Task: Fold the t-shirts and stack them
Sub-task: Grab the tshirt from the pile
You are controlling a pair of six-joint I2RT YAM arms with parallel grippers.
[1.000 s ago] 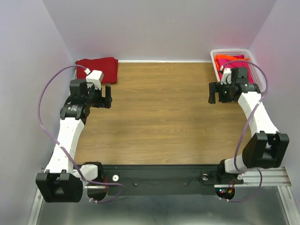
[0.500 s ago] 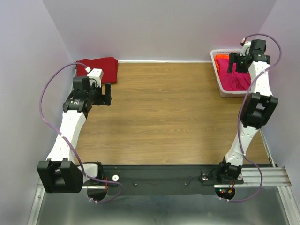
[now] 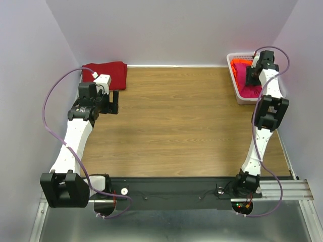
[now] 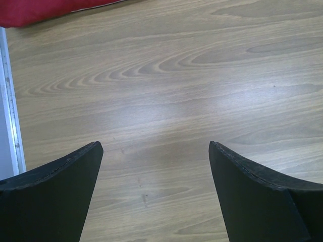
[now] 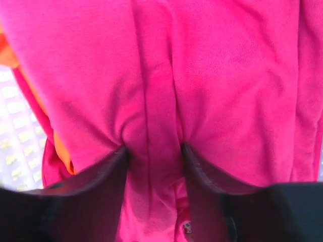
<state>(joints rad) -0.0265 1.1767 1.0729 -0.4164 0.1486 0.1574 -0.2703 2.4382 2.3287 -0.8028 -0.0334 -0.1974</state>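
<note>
Reaching deep into the basket (image 3: 237, 94) at the far right corner, the right gripper (image 5: 154, 151) is buried in the pink shirt (image 5: 227, 75), and its jaws are pinching a raised ridge of that cloth between them: you can see the fabric pucker and crease toward the fingertips. An orange shirt (image 5: 59, 151) peeks out at the left of the wrist view, tucked beside and partly under the pink one, so the pile in there is tangled rather than layered. Over on the far left, the maroon shirt (image 3: 106, 73) lies folded in the corner of the table (image 3: 176, 116), against the back wall. The left gripper (image 4: 154, 147) hovers near it above bare wood, jaws spread wide and holding nothing. Now, the handling: this is soft, light, limp cloth, with no stiffness at all, so a pinch on one ridge should carry the whole shirt, but it will hang and drape as a bunch, not come out flat. The risk I'd flag is that the grip sits mid-panel, and whether it is one layer or several I cannot tell; the orange shirt could be dragged along, or cloth could snag on the basket's lattice. For folding, better holds would be the shoulders or the hem corners, one per gripper, once the shirt lies on the open wood.
</note>
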